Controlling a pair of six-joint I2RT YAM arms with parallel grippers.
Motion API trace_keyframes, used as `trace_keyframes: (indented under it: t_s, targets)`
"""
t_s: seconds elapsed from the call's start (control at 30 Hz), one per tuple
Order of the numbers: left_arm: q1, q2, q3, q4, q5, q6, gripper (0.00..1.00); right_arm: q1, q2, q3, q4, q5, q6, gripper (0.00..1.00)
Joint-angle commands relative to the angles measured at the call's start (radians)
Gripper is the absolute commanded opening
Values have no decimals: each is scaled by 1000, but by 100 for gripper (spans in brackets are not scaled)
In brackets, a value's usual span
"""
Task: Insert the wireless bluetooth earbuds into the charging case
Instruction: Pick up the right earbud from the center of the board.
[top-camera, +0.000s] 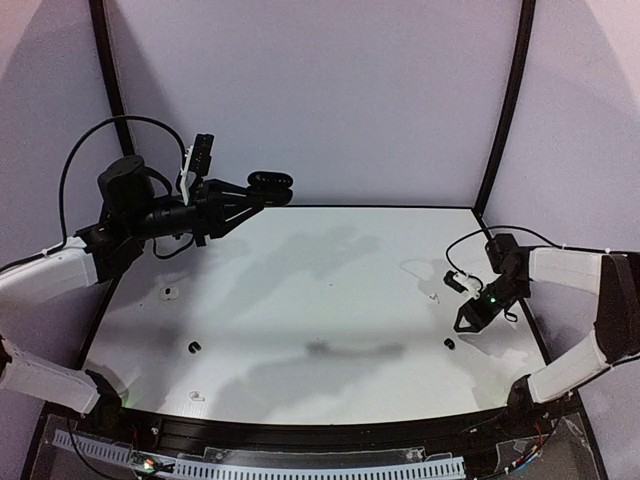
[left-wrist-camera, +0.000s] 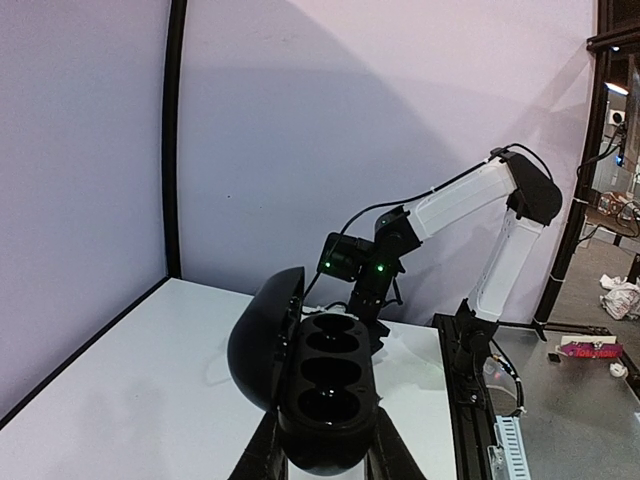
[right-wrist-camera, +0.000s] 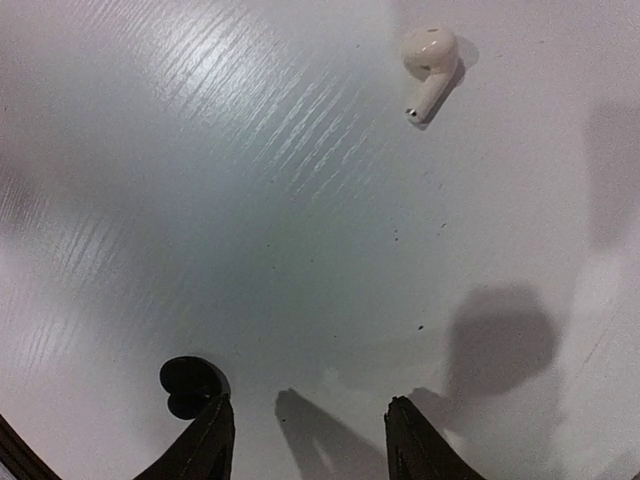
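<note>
My left gripper (top-camera: 252, 193) is raised over the table's far left, shut on the black charging case (left-wrist-camera: 330, 385). The case's lid (left-wrist-camera: 258, 340) stands open to the left, and its several round slots look empty. My right gripper (right-wrist-camera: 310, 425) hangs low over the table's right side (top-camera: 468, 318), jaws apart with nothing between them. A black earbud (right-wrist-camera: 190, 383) lies just outside its left fingertip (right-wrist-camera: 215, 420); the top view shows that earbud (top-camera: 449, 343) too. A white earbud (right-wrist-camera: 430, 55) lies further ahead. Another black earbud (top-camera: 193, 346) and two white earbuds (top-camera: 170, 294) (top-camera: 197, 396) lie at the left.
The white table (top-camera: 320, 300) is bounded by black frame posts (top-camera: 505, 100) and pale walls. A cable track (top-camera: 300, 465) runs along the near edge. In the left wrist view the right arm (left-wrist-camera: 470, 200) reaches down beyond the case.
</note>
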Motion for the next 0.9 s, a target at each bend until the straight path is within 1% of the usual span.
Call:
trace_keyframes:
  t_s: [0.0, 0.2, 0.43, 0.6, 0.73, 0.87]
  targets:
    - [4, -17, 3, 13, 7, 17, 1, 22, 24, -40, 28, -15, -45, 51]
    - [8, -6, 16, 7, 12, 26, 1, 56, -3, -96, 30, -25, -75, 52]
    - [9, 3, 21, 4, 17, 29, 1, 60, 9, -87, 53, -19, -58, 46]
    - [9, 2, 26, -12, 11, 42, 1, 97, 20, -74, 12, -73, -84, 45]
    - [8, 0, 30, -26, 7, 59, 1, 115, 17, -77, -8, -89, -99, 41]
    - [9, 2, 31, -35, 5, 74, 1, 157, 42, -83, -15, -85, -106, 33]
